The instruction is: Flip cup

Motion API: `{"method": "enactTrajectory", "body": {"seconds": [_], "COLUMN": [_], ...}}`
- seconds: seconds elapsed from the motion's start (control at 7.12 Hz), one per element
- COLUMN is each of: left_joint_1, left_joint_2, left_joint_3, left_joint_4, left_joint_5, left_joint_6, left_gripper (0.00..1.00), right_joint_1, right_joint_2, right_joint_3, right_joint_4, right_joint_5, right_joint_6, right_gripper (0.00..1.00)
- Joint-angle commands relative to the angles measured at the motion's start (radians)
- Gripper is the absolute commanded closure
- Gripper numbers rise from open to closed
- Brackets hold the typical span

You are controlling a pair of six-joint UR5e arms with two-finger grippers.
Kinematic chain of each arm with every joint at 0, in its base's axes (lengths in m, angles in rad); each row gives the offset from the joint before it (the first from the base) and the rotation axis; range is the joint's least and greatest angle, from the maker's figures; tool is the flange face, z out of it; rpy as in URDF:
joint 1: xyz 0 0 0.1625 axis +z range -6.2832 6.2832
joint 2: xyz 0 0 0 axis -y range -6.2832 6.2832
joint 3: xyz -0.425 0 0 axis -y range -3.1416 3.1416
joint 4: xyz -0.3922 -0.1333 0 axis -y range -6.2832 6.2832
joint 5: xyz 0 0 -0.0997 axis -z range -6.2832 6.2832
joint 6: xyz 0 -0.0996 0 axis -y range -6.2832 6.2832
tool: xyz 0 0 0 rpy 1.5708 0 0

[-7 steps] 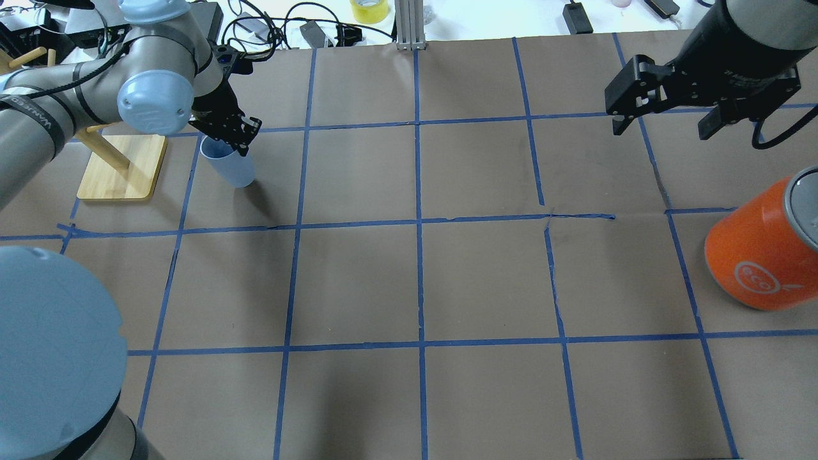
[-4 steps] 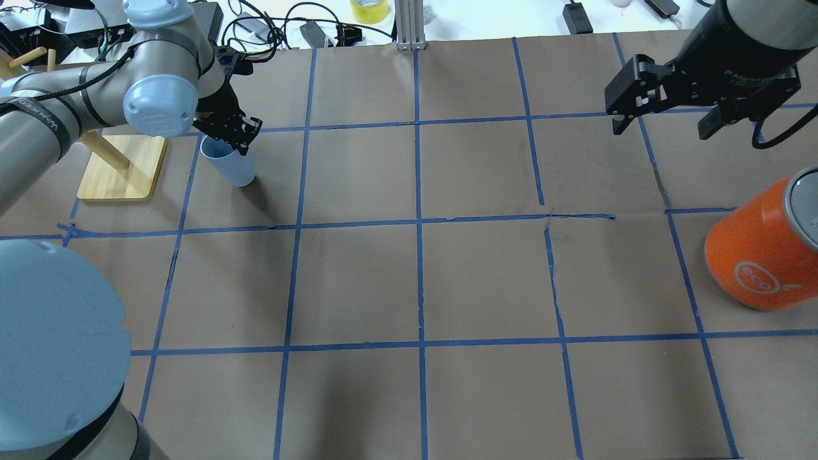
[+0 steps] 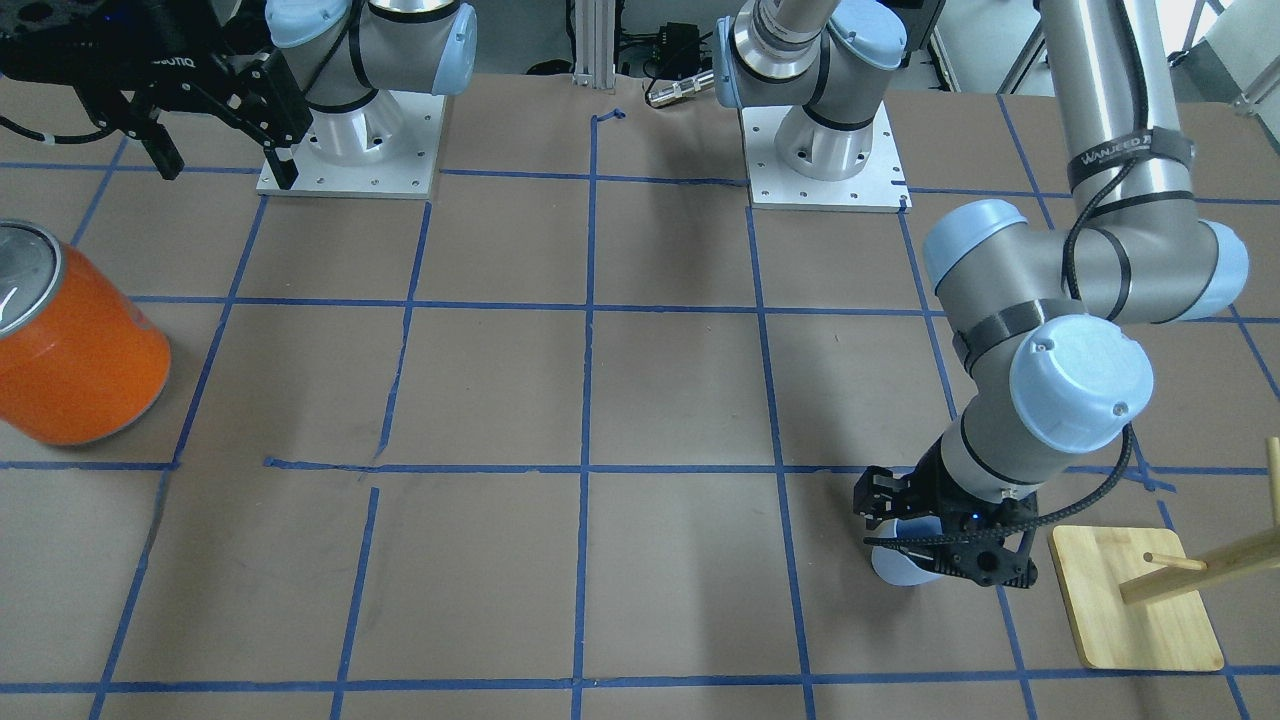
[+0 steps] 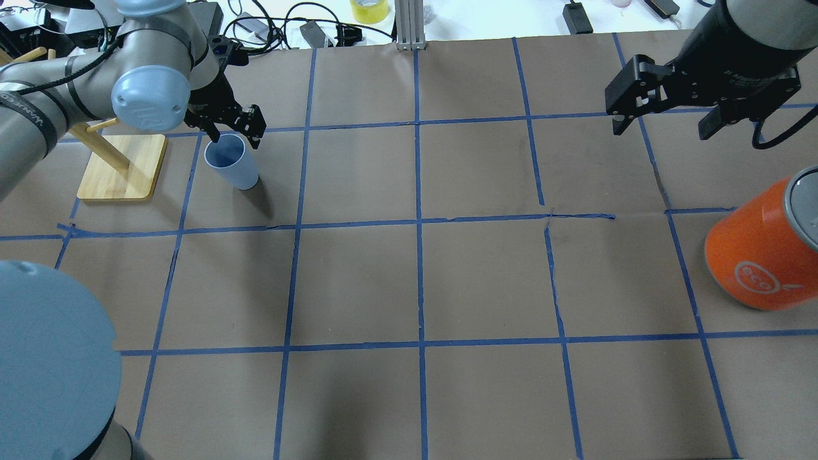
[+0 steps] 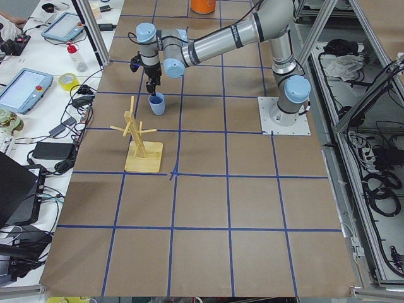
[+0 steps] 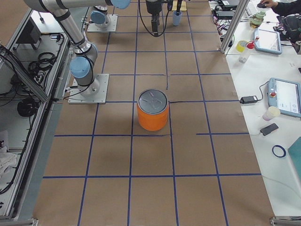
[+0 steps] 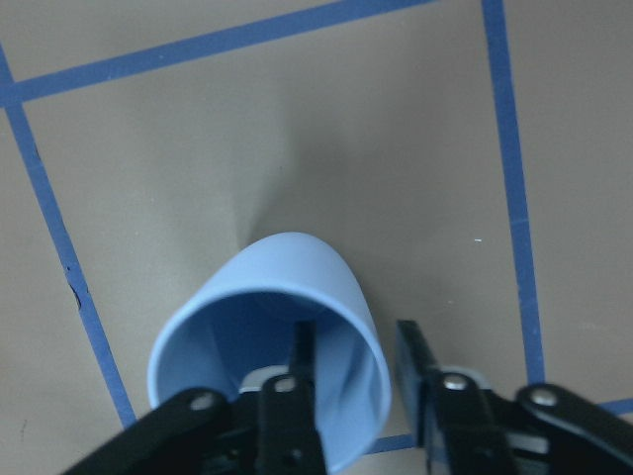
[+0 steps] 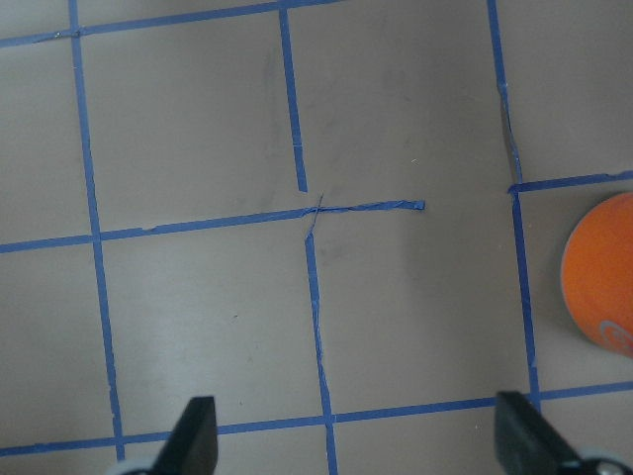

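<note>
The small pale blue cup point(image 4: 233, 167) stands upright, mouth up, on the brown paper at the far left, next to the wooden stand; it also shows in the front view point(image 3: 898, 566) and the left side view point(image 5: 156, 104). My left gripper point(image 4: 235, 137) hangs over its rim. In the left wrist view one finger point(image 7: 297, 371) is inside the cup point(image 7: 297, 287) and the other point(image 7: 420, 366) is outside, with the wall loose between them, so the gripper point(image 7: 361, 371) is open. My right gripper point(image 4: 661, 128) is open and empty, high at the far right.
A big orange can point(image 4: 760, 255) with a silver top stands at the right edge. A wooden peg stand point(image 4: 121, 166) on a square base is just left of the cup. Blue tape lines grid the brown paper. Cables and clutter lie beyond the far edge.
The cup was upright in the left gripper's grip before; now it stands upright on the paper. The left gripper's fingers have parted off the rim. The right arm has not moved.
</note>
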Motion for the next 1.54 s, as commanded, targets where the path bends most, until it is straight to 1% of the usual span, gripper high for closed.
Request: {"method": "enactTrajectory", "body": {"seconds": [0.0, 0.14, 0.28, 0.42, 0.56, 0.98, 1.26, 1.4], "left_joint_1": [-0.015, -0.065, -0.122, -0.146, -0.146, -0.146, -0.141, -0.143], "left_joint_2": [0.157, 0.235, 0.298, 0.347, 0.376, 0.412, 0.414, 0.414], "left_joint_3": [0.018, 0.01, 0.007, 0.0, -0.005, -0.008, -0.049, -0.05], "left_joint_4": [-0.18, -0.277, -0.317, -0.33, -0.341, -0.358, -0.345, -0.342], "left_joint_5": [0.0, 0.014, 0.021, 0.011, 0.009, 0.017, 0.015, 0.015], "left_joint_6": [-0.037, -0.074, -0.159, -0.235, -0.245, -0.24, -0.235, -0.235], "left_gripper": [0.0, 0.0, 0.0, 0.0, 0.0, 0.0, 0.0, 0.0], "right_joint_1": [0.0, 0.0, 0.0, 0.0, 0.0, 0.0, 0.0, 0.0], "right_joint_2": [0.0, 0.0, -0.001, -0.001, -0.001, -0.001, -0.001, -0.001], "right_joint_3": [0.0, 0.002, 0.0, 0.0, 0.0, 0.0, 0.0, 0.0], "right_joint_4": [0.001, -0.001, -0.001, 0.001, 0.001, 0.001, 0.001, -0.001], "right_joint_5": [0.0, 0.001, 0.001, 0.001, 0.001, 0.001, 0.001, 0.001], "right_joint_6": [0.0, 0.0, 0.0, 0.0, 0.0, 0.0, 0.0, 0.0], "right_gripper": [0.0, 0.0, 0.0, 0.0, 0.0, 0.0, 0.0, 0.0]}}
